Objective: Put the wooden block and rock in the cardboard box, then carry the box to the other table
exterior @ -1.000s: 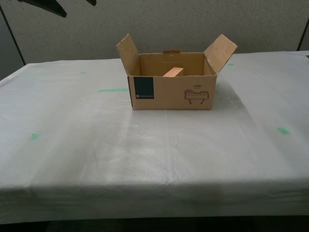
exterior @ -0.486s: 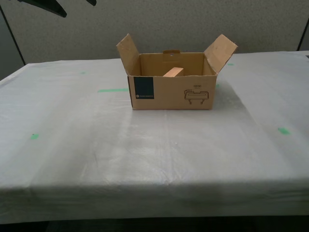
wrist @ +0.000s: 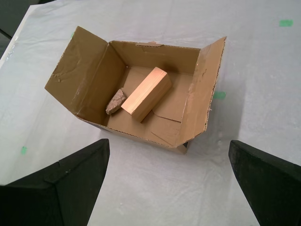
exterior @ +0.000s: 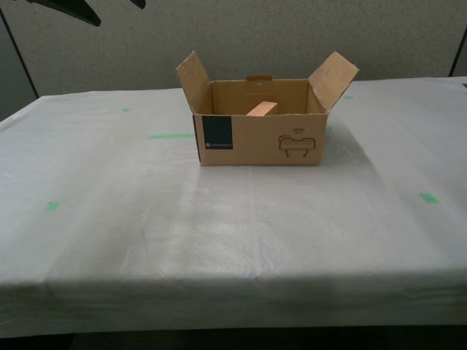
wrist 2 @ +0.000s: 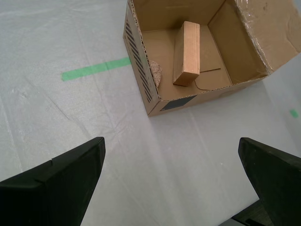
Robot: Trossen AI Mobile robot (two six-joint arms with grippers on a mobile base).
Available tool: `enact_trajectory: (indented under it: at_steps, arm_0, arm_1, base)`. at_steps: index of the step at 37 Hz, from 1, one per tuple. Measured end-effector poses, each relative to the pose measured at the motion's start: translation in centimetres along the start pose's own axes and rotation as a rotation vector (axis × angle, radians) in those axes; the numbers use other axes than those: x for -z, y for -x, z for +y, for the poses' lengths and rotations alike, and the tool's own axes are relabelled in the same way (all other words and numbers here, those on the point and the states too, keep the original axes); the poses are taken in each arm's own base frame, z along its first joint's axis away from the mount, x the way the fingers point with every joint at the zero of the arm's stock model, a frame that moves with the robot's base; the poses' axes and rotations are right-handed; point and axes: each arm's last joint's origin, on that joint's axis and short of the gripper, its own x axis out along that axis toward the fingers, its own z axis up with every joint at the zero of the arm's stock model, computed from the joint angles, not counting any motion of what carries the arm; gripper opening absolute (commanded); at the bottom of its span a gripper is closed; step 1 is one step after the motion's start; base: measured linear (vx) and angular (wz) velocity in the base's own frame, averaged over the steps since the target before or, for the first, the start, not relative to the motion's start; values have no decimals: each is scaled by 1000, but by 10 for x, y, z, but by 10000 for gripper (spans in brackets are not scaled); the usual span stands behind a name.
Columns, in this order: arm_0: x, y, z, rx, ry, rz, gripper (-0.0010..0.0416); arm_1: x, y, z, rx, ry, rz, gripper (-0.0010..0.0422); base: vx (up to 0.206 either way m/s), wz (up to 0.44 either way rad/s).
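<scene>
The cardboard box [exterior: 259,142] stands open on the other table [exterior: 219,233], which has a wrinkled white-grey cloth, with its flaps spread upward. Inside it the wooden block [exterior: 263,109] leans tilted across the floor [wrist 2: 187,52] [wrist: 146,93]. The rock [wrist 2: 156,72] [wrist: 115,101] lies beside the block against a box wall; the exterior view hides it. My first gripper [wrist: 168,150] hangs open above the cloth, apart from the box [wrist: 80,66]. My second gripper [wrist 2: 171,155] is also open over bare cloth, short of the box [wrist 2: 141,56]. Neither holds anything.
Green tape marks dot the cloth, one strip [exterior: 171,135] beside the box at the exterior view's left and a small one [exterior: 429,197] at its right. A dark arm part [exterior: 66,9] shows in the exterior view's top left corner. A grey partition wall stands behind the table.
</scene>
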Motion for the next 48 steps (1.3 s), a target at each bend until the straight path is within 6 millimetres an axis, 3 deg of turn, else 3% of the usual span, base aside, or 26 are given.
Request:
enact_trajectory:
  at_steps: [48]
  arm_0:
    - [0, 0, 0, 0, 0, 0, 352]
  arm_1:
    - [0, 0, 0, 0, 0, 0, 387]
  base:
    - [0, 0]
